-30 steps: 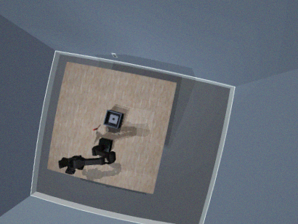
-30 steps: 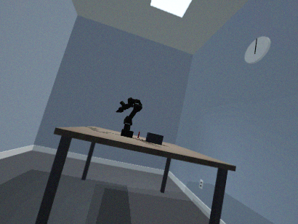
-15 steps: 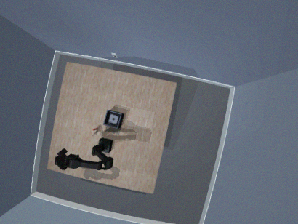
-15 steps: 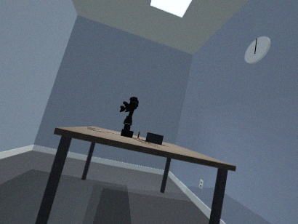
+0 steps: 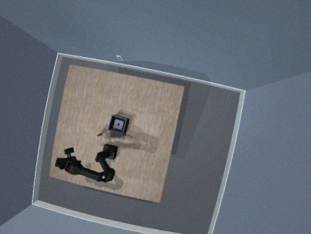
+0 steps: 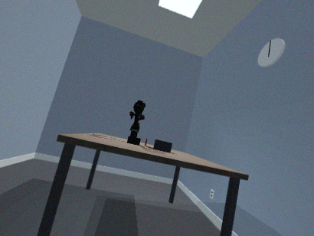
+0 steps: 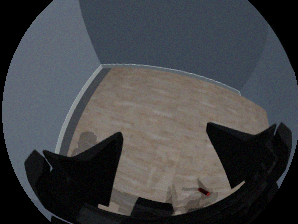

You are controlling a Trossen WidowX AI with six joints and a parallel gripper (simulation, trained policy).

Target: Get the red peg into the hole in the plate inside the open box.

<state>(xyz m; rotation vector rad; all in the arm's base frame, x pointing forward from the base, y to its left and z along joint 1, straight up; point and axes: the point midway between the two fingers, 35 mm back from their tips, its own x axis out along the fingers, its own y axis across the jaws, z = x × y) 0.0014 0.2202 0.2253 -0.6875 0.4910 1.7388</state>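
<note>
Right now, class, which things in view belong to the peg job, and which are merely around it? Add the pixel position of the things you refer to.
Part of the job:
- red peg (image 5: 99,134) (image 6: 145,142) (image 7: 204,191)
- open box (image 5: 111,129) (image 6: 162,145)
- plate (image 5: 120,121)
- robot arm (image 5: 89,172) (image 6: 134,135)

Merely around:
- wall clock (image 6: 276,52)
- wall outlet (image 5: 119,58) (image 6: 212,193)

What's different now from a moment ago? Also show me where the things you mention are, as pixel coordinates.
The arm (image 5: 108,172) (image 6: 135,120) has swung its outer end, carrying the open gripper (image 7: 166,132), and now stands more upright. Nothing was visibly taken hold of or let go. The red peg (image 5: 99,134) (image 6: 145,142) (image 7: 204,191) and the box (image 5: 111,123) (image 6: 162,145) stayed put.
</note>
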